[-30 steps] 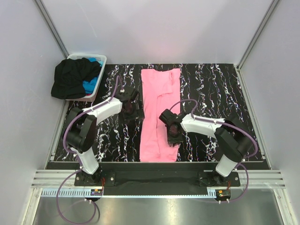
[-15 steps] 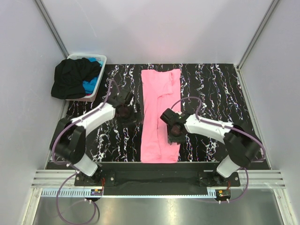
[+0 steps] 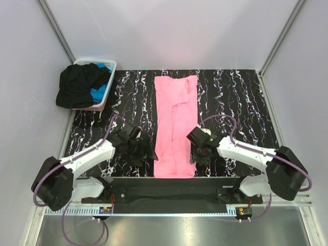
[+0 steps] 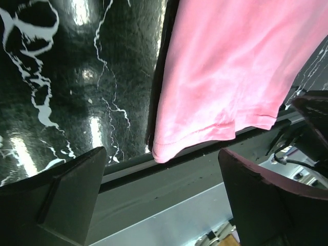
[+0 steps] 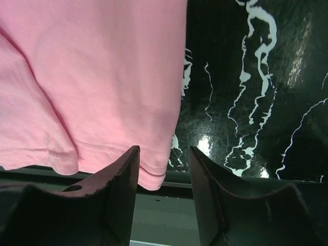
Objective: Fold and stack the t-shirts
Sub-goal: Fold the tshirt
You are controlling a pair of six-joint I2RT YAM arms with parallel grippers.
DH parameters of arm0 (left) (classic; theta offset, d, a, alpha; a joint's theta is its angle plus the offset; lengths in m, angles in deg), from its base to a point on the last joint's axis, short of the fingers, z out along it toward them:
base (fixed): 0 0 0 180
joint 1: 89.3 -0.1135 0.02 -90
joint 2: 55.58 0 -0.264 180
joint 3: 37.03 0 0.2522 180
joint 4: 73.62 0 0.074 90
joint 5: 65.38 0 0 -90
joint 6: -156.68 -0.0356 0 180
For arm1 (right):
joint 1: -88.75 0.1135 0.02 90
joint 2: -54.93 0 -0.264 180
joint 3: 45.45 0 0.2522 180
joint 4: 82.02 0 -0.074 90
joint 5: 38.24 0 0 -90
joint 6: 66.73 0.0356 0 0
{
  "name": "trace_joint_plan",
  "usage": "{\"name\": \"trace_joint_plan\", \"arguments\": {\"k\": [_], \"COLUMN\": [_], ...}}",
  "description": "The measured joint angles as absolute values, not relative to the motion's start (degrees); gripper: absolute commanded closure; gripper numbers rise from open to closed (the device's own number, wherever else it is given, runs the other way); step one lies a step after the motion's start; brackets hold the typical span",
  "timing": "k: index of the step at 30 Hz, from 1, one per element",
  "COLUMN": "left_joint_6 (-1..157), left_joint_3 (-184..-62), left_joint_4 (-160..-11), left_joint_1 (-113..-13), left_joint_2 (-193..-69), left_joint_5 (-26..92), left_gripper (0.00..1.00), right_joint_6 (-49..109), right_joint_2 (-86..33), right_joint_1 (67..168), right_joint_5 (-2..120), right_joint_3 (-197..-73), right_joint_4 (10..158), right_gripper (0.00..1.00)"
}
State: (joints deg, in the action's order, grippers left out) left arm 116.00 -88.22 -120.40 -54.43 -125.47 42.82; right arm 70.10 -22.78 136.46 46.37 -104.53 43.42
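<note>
The pink t-shirt [image 3: 174, 123] lies folded into a long strip down the middle of the table, its hem at the near edge. It shows in the left wrist view [image 4: 230, 66] and the right wrist view [image 5: 92, 77]. My left gripper [image 3: 145, 152] is open and empty, just left of the hem's near left corner [image 4: 163, 148]. My right gripper [image 3: 199, 156] is open and empty, over the hem's near right corner [image 5: 156, 177]. The black t-shirt [image 3: 77, 84] and the blue t-shirt [image 3: 99, 92] are heaped in the basket at the back left.
The white slotted basket [image 3: 108, 67] stands at the table's back left corner. The black marbled tabletop [image 3: 236, 102] ends in a metal rail [image 3: 169, 182] at the near edge, right below the shirt's hem. Grey walls enclose the table.
My left arm has swung toward me, from beside the middle of the pink shirt to its near hem. The shirt has not moved.
</note>
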Motion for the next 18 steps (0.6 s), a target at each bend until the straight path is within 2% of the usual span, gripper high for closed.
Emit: {"name": "trace_joint_plan", "arguments": {"k": [10,18], "left_joint_6": [125.9,131.9], "left_joint_3": [-83.3,-81.4], "left_joint_4": [-116.7,-112.6], "left_joint_1": [-47.5,-42.4], "left_joint_2": [-121.3,-124.0], "left_joint_5": [42.9,41.9], "left_gripper": [0.04,0.06], "right_joint_6": [76.0,77.7], "right_joint_2": [-10.2,-9.4], "right_joint_1": [137.6,138.7], "right_joint_5": [52.0,54.0], "right_joint_3": [-95.8,-93.6], "right_joint_4": [47.6,50.0], "right_gripper": [0.46,0.47]}}
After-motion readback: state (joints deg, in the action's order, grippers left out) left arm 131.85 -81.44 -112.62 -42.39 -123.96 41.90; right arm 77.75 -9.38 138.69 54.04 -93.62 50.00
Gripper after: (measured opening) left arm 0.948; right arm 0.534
